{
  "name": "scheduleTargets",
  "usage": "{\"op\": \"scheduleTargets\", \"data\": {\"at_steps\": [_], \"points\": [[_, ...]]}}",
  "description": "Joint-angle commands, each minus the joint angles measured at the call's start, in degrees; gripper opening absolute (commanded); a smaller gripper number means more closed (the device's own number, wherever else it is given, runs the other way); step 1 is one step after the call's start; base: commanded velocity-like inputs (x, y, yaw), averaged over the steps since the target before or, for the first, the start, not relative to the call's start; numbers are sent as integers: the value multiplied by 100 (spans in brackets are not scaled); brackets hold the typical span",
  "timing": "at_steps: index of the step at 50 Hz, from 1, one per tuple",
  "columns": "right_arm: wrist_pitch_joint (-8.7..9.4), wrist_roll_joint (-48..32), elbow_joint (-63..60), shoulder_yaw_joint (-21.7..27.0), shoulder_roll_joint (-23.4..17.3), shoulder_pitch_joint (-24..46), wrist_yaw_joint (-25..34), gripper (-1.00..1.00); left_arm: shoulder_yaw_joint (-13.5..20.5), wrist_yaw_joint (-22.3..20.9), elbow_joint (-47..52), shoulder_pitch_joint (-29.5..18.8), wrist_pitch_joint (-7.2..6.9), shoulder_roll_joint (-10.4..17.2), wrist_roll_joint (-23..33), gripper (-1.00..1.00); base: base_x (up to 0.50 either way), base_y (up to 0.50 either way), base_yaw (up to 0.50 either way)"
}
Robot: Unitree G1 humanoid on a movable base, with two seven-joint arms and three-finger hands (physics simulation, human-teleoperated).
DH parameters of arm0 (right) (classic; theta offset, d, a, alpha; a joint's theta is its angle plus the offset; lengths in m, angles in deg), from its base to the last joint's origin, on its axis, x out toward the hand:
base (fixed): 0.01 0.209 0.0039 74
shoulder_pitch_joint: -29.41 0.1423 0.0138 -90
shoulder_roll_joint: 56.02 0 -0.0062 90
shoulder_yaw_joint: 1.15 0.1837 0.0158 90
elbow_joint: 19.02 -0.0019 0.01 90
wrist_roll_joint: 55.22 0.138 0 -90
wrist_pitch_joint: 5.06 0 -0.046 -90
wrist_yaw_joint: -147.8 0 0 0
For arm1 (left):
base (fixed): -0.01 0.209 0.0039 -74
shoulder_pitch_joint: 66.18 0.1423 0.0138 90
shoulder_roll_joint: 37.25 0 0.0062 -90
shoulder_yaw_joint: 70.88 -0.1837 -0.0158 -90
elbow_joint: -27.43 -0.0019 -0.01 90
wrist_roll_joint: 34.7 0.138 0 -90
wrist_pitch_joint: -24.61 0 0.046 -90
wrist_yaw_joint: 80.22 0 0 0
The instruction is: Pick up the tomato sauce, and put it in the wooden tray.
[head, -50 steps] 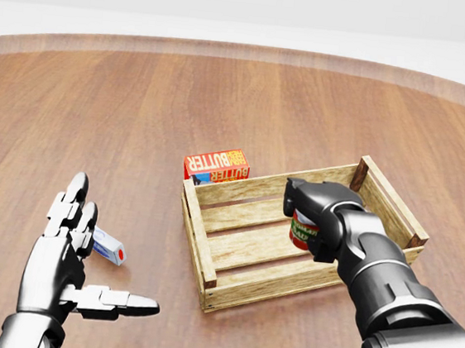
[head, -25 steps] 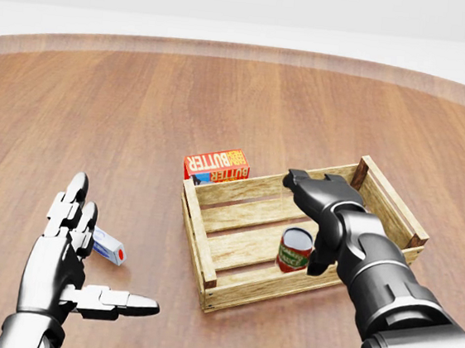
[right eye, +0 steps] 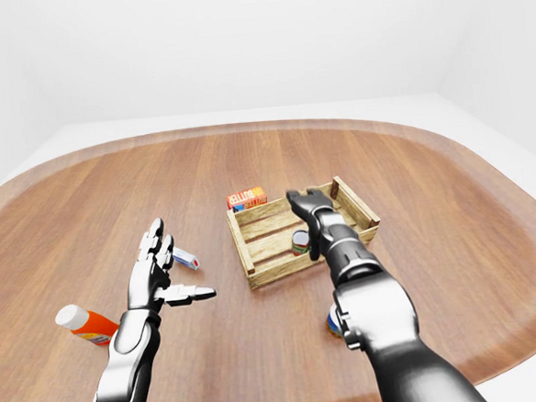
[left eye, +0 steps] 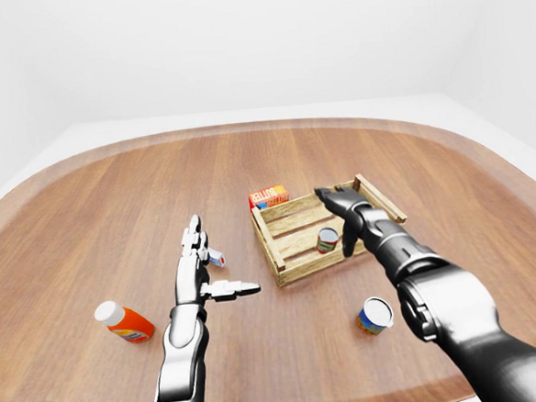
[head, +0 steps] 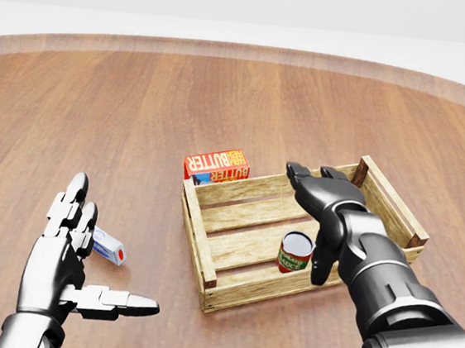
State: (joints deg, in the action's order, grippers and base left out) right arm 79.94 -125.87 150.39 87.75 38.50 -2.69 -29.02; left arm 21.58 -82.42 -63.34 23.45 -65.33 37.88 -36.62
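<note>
The tomato sauce can (head: 295, 253), red and green with a silver top, stands upright on the slats inside the wooden tray (head: 198, 224). My right hand (head: 319, 201) hovers just above and to the right of the can, fingers spread open, not touching it. My left hand (head: 81, 266) is open over the table at the lower left of the head view, far from the tray.
A butter box (head: 216, 165) lies against the tray's upper-left wall. A small white tube (head: 109, 247) rests by my left hand. An orange bottle (left eye: 125, 322) lies at the left, and a blue-labelled can (left eye: 374, 315) stands below the tray.
My right hand let go of the can, which dropped onto the tray's slats and now stands upright. The hand opened and stayed in place. The left hand stayed still.
</note>
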Motion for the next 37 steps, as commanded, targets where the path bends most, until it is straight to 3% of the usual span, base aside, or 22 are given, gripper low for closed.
{"op": "scheduleTargets", "data": {"at_steps": [1, 15, 37], "points": [[0, -17, -34, -19, -93, 264, -8, 100, 0, 0, 0, 0, 0, 0, 1, 100, 0, 0, 0], [0, 382, -176, 56, -589, 1495, 460, 100, 0, 0, 0, 0, 0, 0, 1, 100, 0, 0, 0], [0, 273, -162, -33, -606, 1406, 317, 100, 0, -1, 0, 0, 0, 0, 1, 100, 0, 0, 0]]}}
